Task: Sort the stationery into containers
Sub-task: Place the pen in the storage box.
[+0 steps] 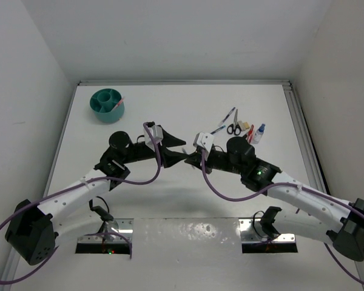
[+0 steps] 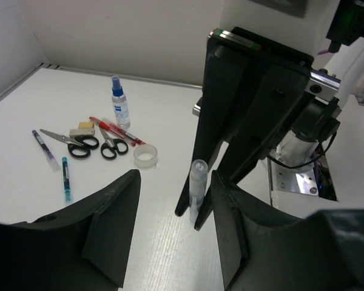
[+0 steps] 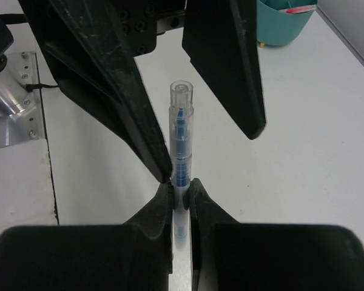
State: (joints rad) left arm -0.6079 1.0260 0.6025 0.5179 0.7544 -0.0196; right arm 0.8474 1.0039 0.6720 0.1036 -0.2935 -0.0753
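**White table, both arms meeting at its middle over one pen**

White walls close in the white table (image 1: pixel 170 109), and I see both arms reaching to its centre. On my right wrist view the right gripper (image 3: pixel 181 195) has its fingers pressed onto the lower end of a clear pen (image 3: pixel 181 139) with a blue core. The pen's free end points up between the fingers of the left gripper (image 2: pixel 173 200), which stand spread to either side of it; one looks very near the barrel, the other is clearly apart.

The teal organiser (image 1: pixel 107 104) sits at the far left with a pink pen (image 1: pixel 118 101) already in it. Far right lie two scissors (image 2: pixel 80 145) (image 2: pixel 112 147), a tape ring (image 2: pixel 145 156), a spray bottle (image 2: pixel 119 106), a beige block (image 2: pixel 82 129), red pens (image 2: pixel 112 130) and two more pens (image 2: pixel 43 145) (image 2: pixel 65 176).
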